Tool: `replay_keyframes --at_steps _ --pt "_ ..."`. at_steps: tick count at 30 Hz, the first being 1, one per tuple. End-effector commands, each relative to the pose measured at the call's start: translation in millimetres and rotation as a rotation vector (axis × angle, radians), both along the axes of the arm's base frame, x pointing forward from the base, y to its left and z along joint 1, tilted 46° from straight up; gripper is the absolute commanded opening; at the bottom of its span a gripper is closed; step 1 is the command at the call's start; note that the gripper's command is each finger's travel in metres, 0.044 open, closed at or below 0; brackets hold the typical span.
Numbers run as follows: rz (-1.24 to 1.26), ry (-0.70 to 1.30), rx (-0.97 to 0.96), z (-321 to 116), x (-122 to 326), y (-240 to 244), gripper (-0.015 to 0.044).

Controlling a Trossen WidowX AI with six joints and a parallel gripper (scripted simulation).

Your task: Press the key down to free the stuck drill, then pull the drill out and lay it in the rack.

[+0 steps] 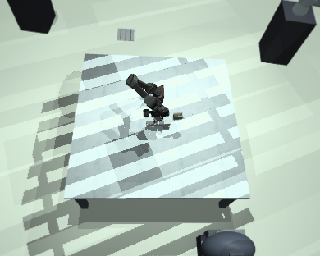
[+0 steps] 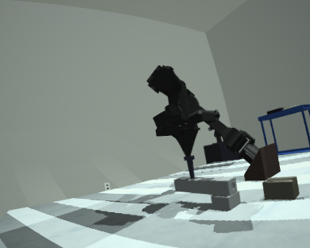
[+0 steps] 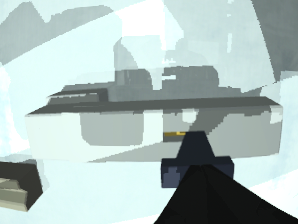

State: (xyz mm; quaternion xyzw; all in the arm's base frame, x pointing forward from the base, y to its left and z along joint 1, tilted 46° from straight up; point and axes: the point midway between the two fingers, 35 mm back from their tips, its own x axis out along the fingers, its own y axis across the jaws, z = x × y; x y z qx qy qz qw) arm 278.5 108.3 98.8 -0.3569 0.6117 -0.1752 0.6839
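Observation:
My gripper [image 2: 188, 154] [image 3: 198, 175] is shut, its tips on the head of the dark blue key [image 2: 191, 168] [image 3: 196, 147]. The key stands nearly upright, its narrow end at the slot in a long grey block [image 1: 157, 125] [image 2: 200, 186] [image 3: 55, 135]. A small yellow piece [image 3: 171, 134] shows inside the slot; whether it is part of the drill I cannot tell. No other part of the drill is clearly visible. A small khaki block [image 1: 177, 116] [image 2: 280, 190] [image 3: 15, 194], possibly the rack, sits beside the grey block.
A smaller grey block [image 2: 226, 202] sits under one end of the long block. A brown wedge [image 1: 161, 93] [image 2: 264, 163] stands by the arm's lower part. All sit on the pale table [image 1: 203, 176], crossed by striped shadows.

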Motion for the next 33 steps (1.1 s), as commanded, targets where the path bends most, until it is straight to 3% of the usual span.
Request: replay_keyframes --at_steps 1,33 --pt "-0.031 0.039 -0.029 -10 -3 -17 0.0" --pt "-0.031 0.038 -0.03 -18 -1 -27 0.0"
